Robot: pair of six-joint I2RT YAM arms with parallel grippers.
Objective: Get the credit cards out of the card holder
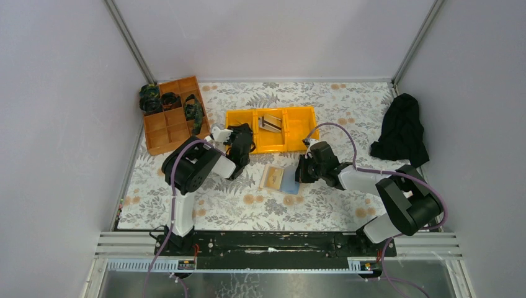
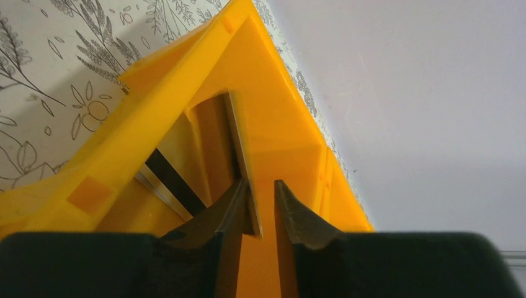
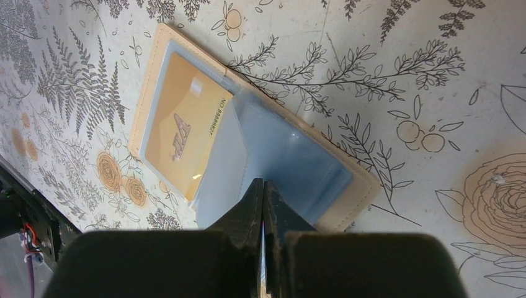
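Note:
The tan card holder [image 1: 280, 178] lies open on the table, with pale blue-grey sleeves [image 3: 291, 161] inside. A tan credit card [image 3: 183, 133] sits in its left pocket. My right gripper [image 3: 263, 184] is at the holder's right half, jaws pressed together on a thin pale sleeve leaf that rises toward it. My left gripper [image 2: 262, 183] is inside the yellow bin [image 1: 236, 121]. Its jaws stand slightly apart. A thin card [image 2: 240, 149] stands edge-on against the left finger, clear of the right finger. A silvery card with a dark stripe [image 2: 169, 180] lies in the bin.
An orange-brown divided tray [image 1: 162, 133] with dark items stands at the back left. A black cloth [image 1: 402, 129] lies at the right by the wall. Grey walls enclose the table on three sides.

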